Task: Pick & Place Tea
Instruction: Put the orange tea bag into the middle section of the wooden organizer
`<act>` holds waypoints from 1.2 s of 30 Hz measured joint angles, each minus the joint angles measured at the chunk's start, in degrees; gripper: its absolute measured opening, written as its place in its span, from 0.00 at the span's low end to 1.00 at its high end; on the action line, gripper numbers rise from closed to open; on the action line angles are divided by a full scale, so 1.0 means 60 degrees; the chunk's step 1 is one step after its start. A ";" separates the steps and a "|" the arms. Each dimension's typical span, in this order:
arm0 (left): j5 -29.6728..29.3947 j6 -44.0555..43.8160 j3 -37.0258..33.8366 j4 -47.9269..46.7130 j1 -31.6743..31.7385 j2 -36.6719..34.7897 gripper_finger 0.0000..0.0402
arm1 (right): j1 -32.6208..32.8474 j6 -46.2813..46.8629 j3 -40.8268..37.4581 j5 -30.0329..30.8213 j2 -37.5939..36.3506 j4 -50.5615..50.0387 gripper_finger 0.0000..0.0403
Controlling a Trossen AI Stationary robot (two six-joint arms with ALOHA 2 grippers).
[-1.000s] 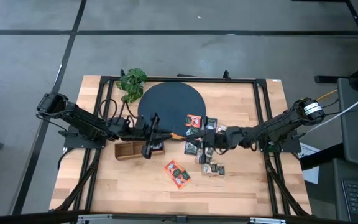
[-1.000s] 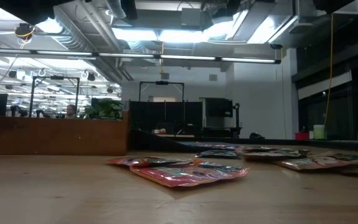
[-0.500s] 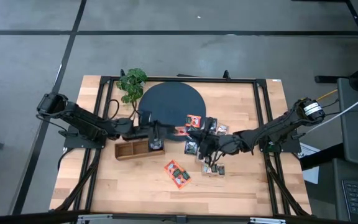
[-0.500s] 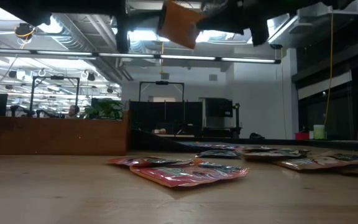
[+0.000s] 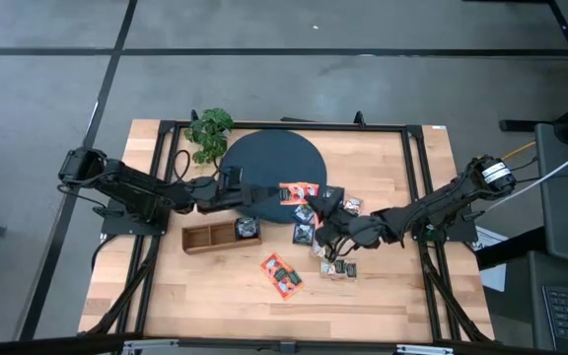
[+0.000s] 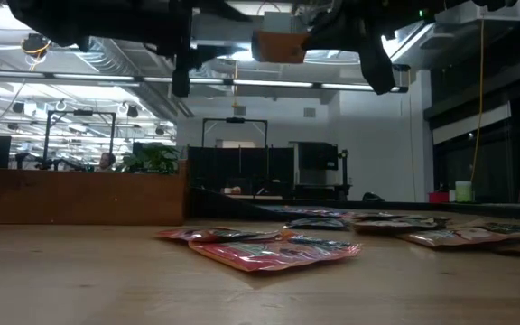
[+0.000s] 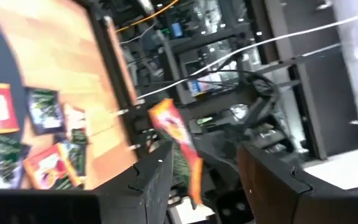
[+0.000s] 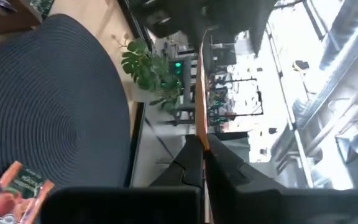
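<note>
My right gripper (image 5: 311, 207) hangs above the near edge of the dark disc (image 5: 264, 158), shut on an orange-red tea sachet (image 5: 294, 193) that is high off the table in the low view (image 6: 278, 45). From the left, my left gripper (image 5: 269, 197) faces it, open. In the left wrist view that sachet (image 7: 174, 140) shows between the left gripper's spread fingers (image 7: 205, 149); whether they touch it I cannot tell. Another orange sachet (image 8: 17, 186) lies flat on the disc. More sachets (image 5: 335, 264) lie on the wood. A dark one (image 5: 247, 229) lies in the wooden tray (image 5: 205, 240). My right gripper pinches the orange-red sachet by its two flat faces between its two fingers, at one edge (image 8: 199, 138). The fingers come nearly level from the table's right and near side. The sachet sticks out beyond them toward the left gripper, lifted clear of the disc and table.
A leafy plant (image 5: 208, 133) stands at the disc's far left. An orange sachet (image 5: 281, 274) lies alone nearer the front edge, and dark ones (image 5: 307, 234) lie under the right arm. A black frame (image 5: 417, 177) runs round the tabletop.
My left gripper has left the tray's right compartment, gone toward the far right to the disc's near edge, and rolled its wrist. My right gripper has rolled too. Its orange sachet has come down into the low view and turned from slanted to level.
</note>
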 joint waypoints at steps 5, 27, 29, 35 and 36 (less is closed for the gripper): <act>0.0172 -0.0471 -0.0004 -0.0476 0.0193 0.0000 0.43 | 0.0000 -0.0775 0.0000 -0.0146 0.0000 0.0594 0.02; 0.0842 0.0041 0.0000 -0.0234 0.0102 -0.0007 0.12 | -0.0511 -0.0761 -0.0004 -0.1465 0.0000 0.1015 0.02; 0.0862 0.0249 0.0000 -0.0183 0.0102 -0.0007 0.04 | -0.0529 -0.0700 -0.0004 -0.1468 0.0000 0.1014 0.02; 0.0957 0.0637 0.0000 -0.0032 0.0102 -0.0007 0.01 | -0.0557 0.0204 -0.0011 -0.1812 0.0000 0.0783 0.08; 0.1000 0.0637 0.0000 -0.0036 0.0102 -0.0007 0.01 | -0.0557 0.0322 -0.0011 -0.1919 0.0000 0.0694 0.10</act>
